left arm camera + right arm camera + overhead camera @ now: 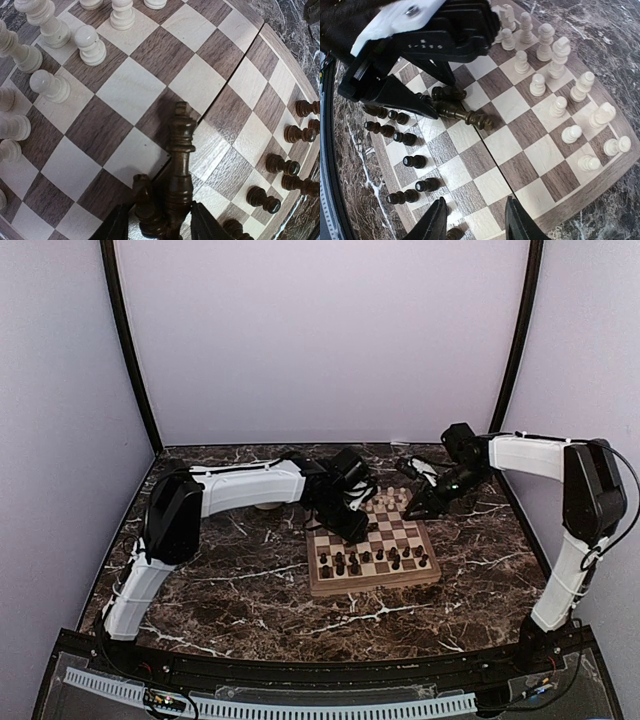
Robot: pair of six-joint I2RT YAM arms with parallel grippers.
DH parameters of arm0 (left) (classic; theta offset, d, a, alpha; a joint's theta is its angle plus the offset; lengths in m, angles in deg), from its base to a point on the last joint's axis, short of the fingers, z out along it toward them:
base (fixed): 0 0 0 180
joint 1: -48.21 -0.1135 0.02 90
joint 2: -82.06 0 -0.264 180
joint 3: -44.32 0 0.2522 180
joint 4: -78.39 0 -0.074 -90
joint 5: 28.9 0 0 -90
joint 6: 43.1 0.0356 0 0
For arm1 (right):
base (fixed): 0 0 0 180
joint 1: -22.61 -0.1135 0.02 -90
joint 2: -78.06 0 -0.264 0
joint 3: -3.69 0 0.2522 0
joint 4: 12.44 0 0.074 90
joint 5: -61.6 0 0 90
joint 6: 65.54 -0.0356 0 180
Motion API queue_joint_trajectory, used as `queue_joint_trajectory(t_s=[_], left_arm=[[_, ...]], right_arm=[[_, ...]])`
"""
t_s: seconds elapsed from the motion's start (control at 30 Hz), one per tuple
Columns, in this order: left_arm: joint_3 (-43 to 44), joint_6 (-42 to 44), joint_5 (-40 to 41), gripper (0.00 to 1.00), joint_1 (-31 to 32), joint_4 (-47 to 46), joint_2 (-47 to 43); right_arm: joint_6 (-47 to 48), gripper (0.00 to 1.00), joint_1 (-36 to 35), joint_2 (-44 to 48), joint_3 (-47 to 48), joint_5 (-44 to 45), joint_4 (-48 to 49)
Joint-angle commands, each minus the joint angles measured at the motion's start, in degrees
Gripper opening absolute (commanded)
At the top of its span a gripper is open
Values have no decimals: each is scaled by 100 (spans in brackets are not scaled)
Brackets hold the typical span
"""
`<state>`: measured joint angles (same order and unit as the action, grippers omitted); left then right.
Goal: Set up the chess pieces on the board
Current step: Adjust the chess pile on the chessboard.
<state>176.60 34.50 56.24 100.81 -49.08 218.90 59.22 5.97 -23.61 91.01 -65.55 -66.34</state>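
The wooden chessboard (375,586) lies at the table's middle. Cream-white pieces (386,504) stand along its far side and dark pieces (365,560) along its near side. My left gripper (352,528) is over the board's left half, shut on a dark king (181,165) that sticks out forward. A second dark piece (147,205) sits against it between the fingers. My right gripper (415,510) hovers open and empty over the board's far right part (520,150). The right wrist view shows the king (470,117) in the left gripper, the white pieces (560,107) and the dark pawns (412,161).
Dark marble tabletop (230,590) surrounds the board. Pale walls close in the back and both sides. The two arms meet above the board's far half. A pale object (266,507) shows partly under the left arm.
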Motion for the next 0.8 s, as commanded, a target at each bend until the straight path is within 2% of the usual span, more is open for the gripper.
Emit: queue_joint_trajectory(t_s=[0.0,0.2,0.33,0.47,0.63,0.77], left_arm=[[-327,161,-471,42,1,-21,-288],[-627,380,-763,40,-41,-350,-361],[-1073,492,-1084,40,-101,-891,-597],[-1589,525,-1220,44,-170,-1364,-804],[-1748,570,-1323,49,-241,-1540,-854],[-1939,553,-1473,49,-297,-1798,-969]], right_arm=[[1184,43,-51,-284,390,-497,-690],[1594,47,-212,-664,538,-459,-541],[1480,47,-306,-1022,729,-482,-494],[1363,48,-350,-1171,794,-513,-319],[1387,50,-506,-1356,950,-307,-173],[1466,51,-645,-1562,1149,-211,-155]])
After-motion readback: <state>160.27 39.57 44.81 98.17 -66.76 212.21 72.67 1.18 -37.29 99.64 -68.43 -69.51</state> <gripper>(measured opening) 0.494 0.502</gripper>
